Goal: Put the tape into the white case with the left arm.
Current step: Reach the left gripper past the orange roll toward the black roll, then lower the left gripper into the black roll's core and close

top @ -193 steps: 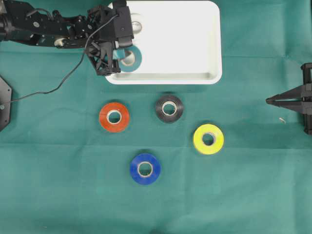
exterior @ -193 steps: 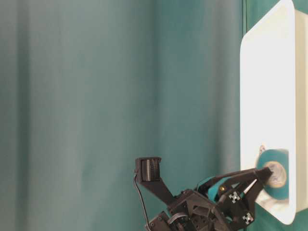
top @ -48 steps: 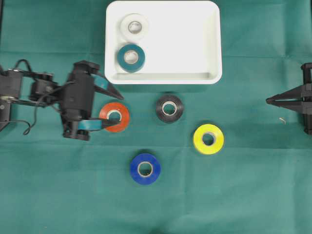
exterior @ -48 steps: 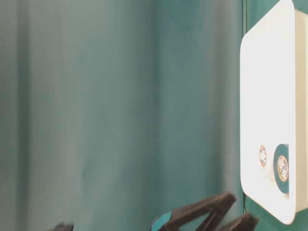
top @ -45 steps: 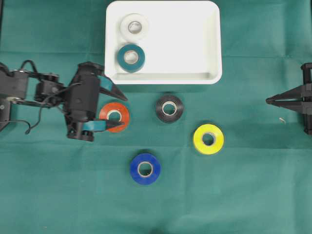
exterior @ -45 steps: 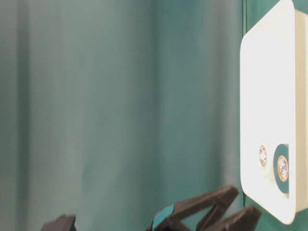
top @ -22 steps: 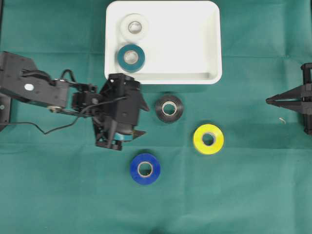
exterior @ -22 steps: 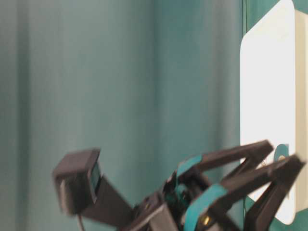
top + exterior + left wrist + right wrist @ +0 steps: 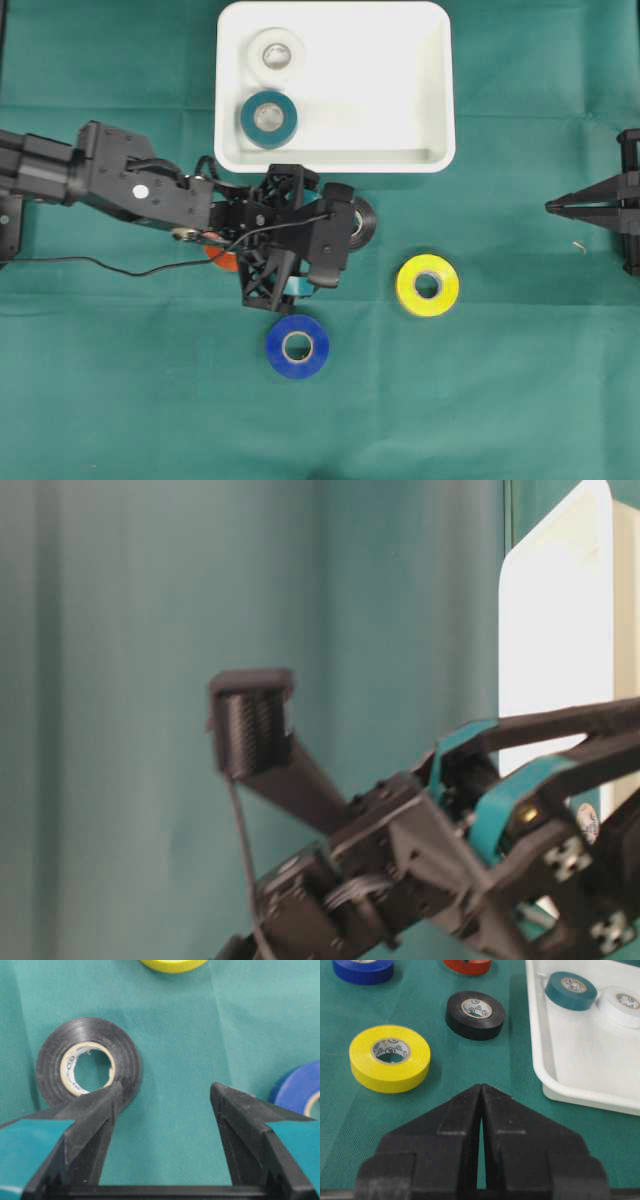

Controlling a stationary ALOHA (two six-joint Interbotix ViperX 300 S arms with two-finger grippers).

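Tape, black roll [image 9: 355,222]: seen from overhead, it lies flat on the green cloth [image 9: 500,400] just below the white case [image 9: 440,90], half hidden under my left gripper [image 9: 340,235], whose arm reaches in from the left; my right gripper [image 9: 552,207] rests well apart, at the right edge. Table-level view: my left gripper's frame [image 9: 480,840] fills the foreground; the roll is not visible. Left wrist view: my fingers stand wide and empty; the black roll [image 9: 90,1067], glossy with a pale core, lies ahead and off to the left, one fingertip [image 9: 116,1091] overlapping its rim. Right wrist view: my right gripper [image 9: 480,1091] is pressed closed, empty; the black roll [image 9: 475,1014] sits beside the case wall [image 9: 542,1060].
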